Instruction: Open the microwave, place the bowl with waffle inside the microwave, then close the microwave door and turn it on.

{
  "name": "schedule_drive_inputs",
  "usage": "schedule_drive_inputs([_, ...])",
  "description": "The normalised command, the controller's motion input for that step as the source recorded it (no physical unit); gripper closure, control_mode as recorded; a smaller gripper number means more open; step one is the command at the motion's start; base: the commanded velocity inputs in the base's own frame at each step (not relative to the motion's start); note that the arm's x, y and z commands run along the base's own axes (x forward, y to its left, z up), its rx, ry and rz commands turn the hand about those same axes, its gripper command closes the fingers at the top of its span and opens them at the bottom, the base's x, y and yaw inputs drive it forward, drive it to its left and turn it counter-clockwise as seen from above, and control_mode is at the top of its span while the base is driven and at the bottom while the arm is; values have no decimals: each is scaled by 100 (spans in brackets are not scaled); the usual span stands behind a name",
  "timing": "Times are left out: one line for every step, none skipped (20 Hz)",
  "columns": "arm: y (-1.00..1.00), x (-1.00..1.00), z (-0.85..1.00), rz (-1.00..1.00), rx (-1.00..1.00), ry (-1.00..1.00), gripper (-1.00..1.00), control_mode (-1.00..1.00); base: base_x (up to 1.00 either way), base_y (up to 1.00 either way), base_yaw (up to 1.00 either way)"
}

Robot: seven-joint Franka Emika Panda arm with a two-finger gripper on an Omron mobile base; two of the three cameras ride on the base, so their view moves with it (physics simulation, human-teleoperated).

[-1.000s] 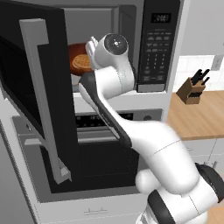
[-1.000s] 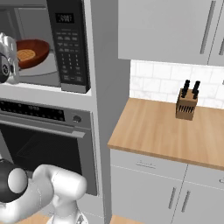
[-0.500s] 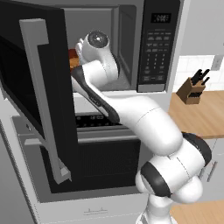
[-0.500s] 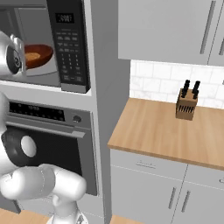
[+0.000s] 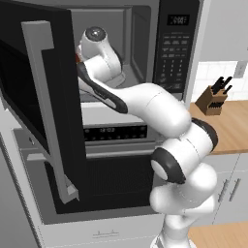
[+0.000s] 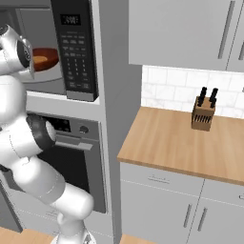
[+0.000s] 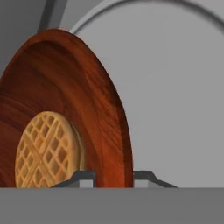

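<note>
The gripper [image 7: 113, 176] is pinching the rim of the bowl with waffle [image 7: 65, 118], filling the hand view's left. In the right base view's upper left, it is sitting inside the microwave [image 6: 71, 52].

The microwave [image 5: 145, 53] sits built in above the oven [image 5: 116, 164], with its keypad panel [image 5: 175, 46] on the right of the cavity. The microwave door [image 5: 41, 104] stands swung open to the left, and the bowl with waffle [image 7: 65, 118] is inside the cavity, above the turntable [image 7: 175, 96], its rim between the gripper [image 7: 113, 177] fingertips. To the right, a knife block [image 6: 203, 113] stands on the counter [image 6: 171, 143] near the back wall.
</note>
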Motion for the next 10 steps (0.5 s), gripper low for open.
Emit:
schedule_drive_inputs([10, 4, -4, 0, 0, 0, -100, -100, 0, 0, 0])
schedule_drive_inputs([6, -5, 0, -1, 0, -9, -100, -100, 0, 0, 0])
schedule_drive_inputs([0, -16, 0, -1, 0, -9, -100, -100, 0, 0, 0])
schedule_drive_inputs([0, -29, -5, -1, 0, -13, -100, -100, 0, 0, 0])
schedule_drive_inputs([-1, -30, -9, -2, 0, -15, -100, -100, 0, 0, 0])
schedule_drive_inputs([-13, -35, -12, -2, 0, -17, -100, -100, 0, 0, 0])
schedule_drive_inputs([-31, -52, -18, -1, 1, -23, -100, -100, 0, 0, 0])
schedule_drive_inputs([-44, -52, -24, -1, 4, -25, -100, -100, 0, 0, 0])
schedule_drive_inputs([-54, -49, -21, 0, 8, -27, -100, -100, 0, 0, 0])
schedule_drive_inputs([-56, -41, -14, 0, 11, -26, -100, -100, 0, 0, 0])
